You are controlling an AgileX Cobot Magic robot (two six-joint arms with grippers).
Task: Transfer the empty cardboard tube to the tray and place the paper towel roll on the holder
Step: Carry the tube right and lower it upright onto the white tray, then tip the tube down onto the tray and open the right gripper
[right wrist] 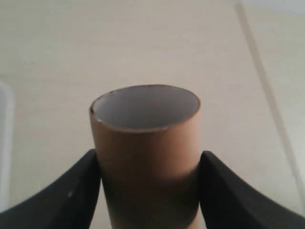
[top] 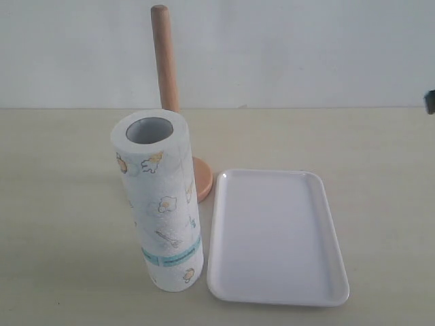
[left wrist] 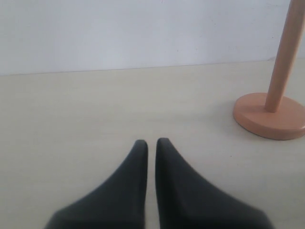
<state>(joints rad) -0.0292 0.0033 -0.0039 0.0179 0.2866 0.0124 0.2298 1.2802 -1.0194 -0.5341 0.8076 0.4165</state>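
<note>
The empty cardboard tube (right wrist: 145,138), brown with a pale hollow inside, stands between the two black fingers of my right gripper (right wrist: 149,160), which is shut on it above the beige table. The paper towel roll (top: 158,200) stands upright at the front left of the table. Just behind it is the wooden holder (top: 165,61), whose disc base (left wrist: 269,117) also shows in the left wrist view. To the right of the roll lies the white tray (top: 275,238) with nothing in it. My left gripper (left wrist: 151,141) is shut on nothing, well above the table beside the holder.
A white wall runs behind the table. A small dark part (top: 429,102) pokes in at the right edge of the exterior view. A pale edge (right wrist: 4,143) shows at the side of the right wrist view.
</note>
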